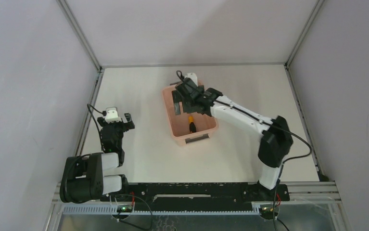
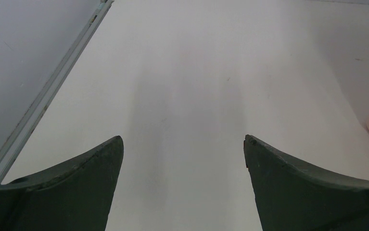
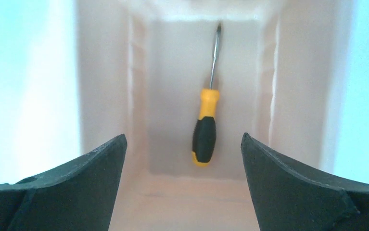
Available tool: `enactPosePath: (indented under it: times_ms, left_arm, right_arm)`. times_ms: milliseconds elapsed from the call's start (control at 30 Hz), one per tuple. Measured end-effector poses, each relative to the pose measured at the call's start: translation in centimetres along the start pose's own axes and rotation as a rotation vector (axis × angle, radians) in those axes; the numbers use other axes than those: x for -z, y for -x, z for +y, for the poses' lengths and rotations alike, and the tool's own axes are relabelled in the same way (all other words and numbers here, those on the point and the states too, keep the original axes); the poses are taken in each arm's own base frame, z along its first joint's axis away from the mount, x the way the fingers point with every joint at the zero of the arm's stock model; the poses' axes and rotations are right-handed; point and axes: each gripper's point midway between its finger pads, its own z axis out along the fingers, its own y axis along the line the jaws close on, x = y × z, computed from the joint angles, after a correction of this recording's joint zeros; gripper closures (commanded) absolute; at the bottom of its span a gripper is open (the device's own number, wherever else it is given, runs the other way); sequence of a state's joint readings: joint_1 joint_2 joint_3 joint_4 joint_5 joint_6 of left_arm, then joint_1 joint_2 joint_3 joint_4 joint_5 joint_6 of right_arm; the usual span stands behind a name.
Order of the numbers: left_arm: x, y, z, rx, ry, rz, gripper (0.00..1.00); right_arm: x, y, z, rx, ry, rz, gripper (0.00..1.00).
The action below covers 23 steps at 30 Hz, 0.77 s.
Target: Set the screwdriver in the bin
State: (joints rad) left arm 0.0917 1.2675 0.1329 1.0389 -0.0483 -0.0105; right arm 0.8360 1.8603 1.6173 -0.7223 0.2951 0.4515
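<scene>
While both jaw pairs stand wide apart, neither grips or touches anything.

1. R gripper [image 3: 183, 136]: fingers spread wide, only air between them. In the R wrist view the tips frame the inside of the bin [image 1: 192, 140]. In the top view the gripper hangs over the bin's 12 o'clock end.
2. Screwdriver [image 3: 206, 120]: lies flat on the bin floor, clear of both fingers. In the R wrist view the handle is toward 6 o'clock and the shaft tip toward 12 o'clock, near an end wall. In the top view it sits in the bin's 6 o'clock half.
3. L gripper [image 2: 183, 138]: fingers wide, over bare table [image 2: 187, 72], at approx. 9 o'clock of the bin and well apart from it.

Edges/room: open table lies between the L gripper and the bin. A frame rail [image 2: 43, 101] runs along the table edge on the L gripper's 9–11 o'clock side.

Hidden/unclear: the R wrist covers the bin's 12 o'clock end. The shaft can't be resolved in the top view. The R wrist view is washed out beyond the bin walls. A pink sliver at the 3 o'clock edge of the L wrist view is cut off by the frame.
</scene>
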Motion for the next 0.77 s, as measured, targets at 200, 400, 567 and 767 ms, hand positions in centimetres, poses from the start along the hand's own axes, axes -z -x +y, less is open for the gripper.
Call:
enactPosePath:
  times_ms: [200,400,567,767]
  left_arm:
    - [0.0,0.0,0.0,0.0,0.0,0.0,0.0]
    - [0.0,0.0,0.0,0.0,0.0,0.0,0.0]
    - [0.0,0.0,0.0,0.0,0.0,0.0,0.0]
    - [0.0,0.0,0.0,0.0,0.0,0.0,0.0]
  right_arm:
    - [7.8,6.3,-2.1,-0.018,0.01,-0.227,0.0]
    - [10.1,6.1,-11.8,-0.108,-0.137,-0.271,0.0]
    - [11.9,3.8,-22.9,-0.29,-0.314,-0.278,0.0]
    - [15.4,2.3,-27.9,-0.421,-0.362,-0.361,0.0]
